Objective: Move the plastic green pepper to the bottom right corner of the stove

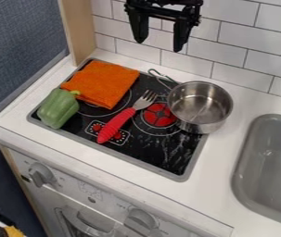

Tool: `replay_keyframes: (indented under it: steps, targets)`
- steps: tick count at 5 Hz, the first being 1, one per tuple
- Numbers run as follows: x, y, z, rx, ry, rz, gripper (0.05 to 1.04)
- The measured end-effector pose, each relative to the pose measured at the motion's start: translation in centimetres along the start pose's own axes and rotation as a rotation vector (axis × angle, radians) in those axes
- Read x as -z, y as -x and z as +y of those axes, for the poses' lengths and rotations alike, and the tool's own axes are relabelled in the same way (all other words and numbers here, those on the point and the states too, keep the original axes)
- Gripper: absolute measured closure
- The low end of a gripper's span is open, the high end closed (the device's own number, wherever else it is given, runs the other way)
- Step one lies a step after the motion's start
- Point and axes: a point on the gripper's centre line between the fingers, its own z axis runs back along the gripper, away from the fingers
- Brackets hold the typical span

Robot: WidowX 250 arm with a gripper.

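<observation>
At the top of the camera view the gripper hangs in front of the tiled wall, open, with nothing between its two fingers. It is high above and behind the stove. The green pepper lies at the left front corner of the black stove top, its stem pointing toward the orange cloth. The stove's bottom right corner shows bare black surface with light streaks.
A folded orange cloth covers the back left of the stove. A fork with a red handle lies across the middle. The metal pot overlaps the right edge. A grey sink is at the right.
</observation>
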Motion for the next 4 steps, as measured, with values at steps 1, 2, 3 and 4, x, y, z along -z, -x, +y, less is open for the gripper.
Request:
replay_keyframes:
  steps: [1, 2, 3, 4]
  targets:
    - [1.0, 0.3, -0.1, 0.001, 0.005, 0.031, 0.083]
    - [1.7, 1.7, 1.7, -0.006, 0.040, 0.069, 0.083]
    - [-0.7, 3.6, 5.8, -0.043, 0.031, 0.047, 0.084]
    - [-0.9, 6.4, 8.9, -0.046, 0.023, 0.064, 0.084]
